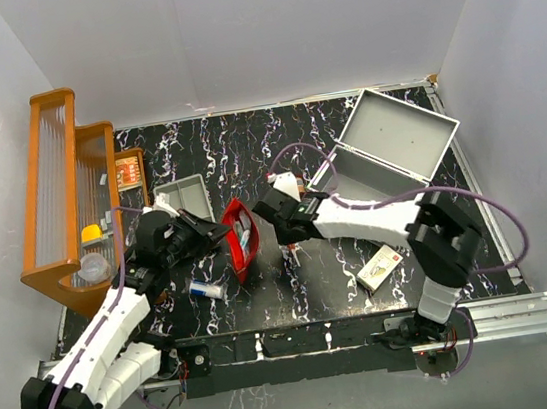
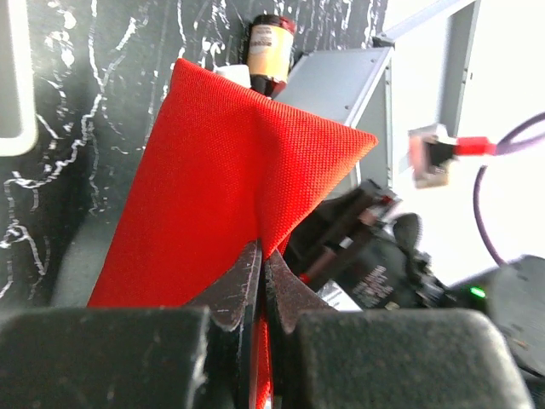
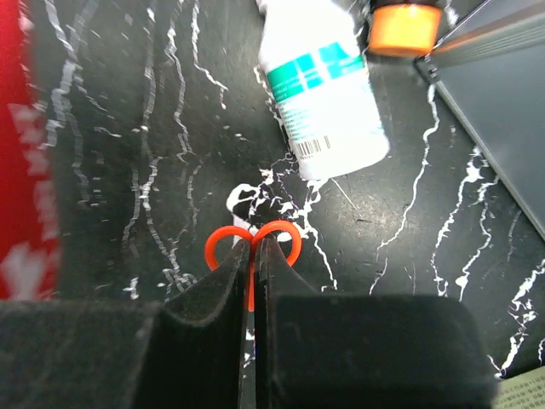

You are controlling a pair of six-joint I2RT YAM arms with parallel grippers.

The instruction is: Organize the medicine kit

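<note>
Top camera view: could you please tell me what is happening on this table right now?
A tidying job is in progress. The left gripper is pinched shut on the left rim of the red pouch, which stands on edge. The right gripper is shut on a small orange looped item, possibly scissor handles, near a white bottle. The medicine kit sits open at the back right, its lid up.

The light-grey metal medicine kit (image 1: 388,154) sits open at the table's far right, lid raised.
</note>
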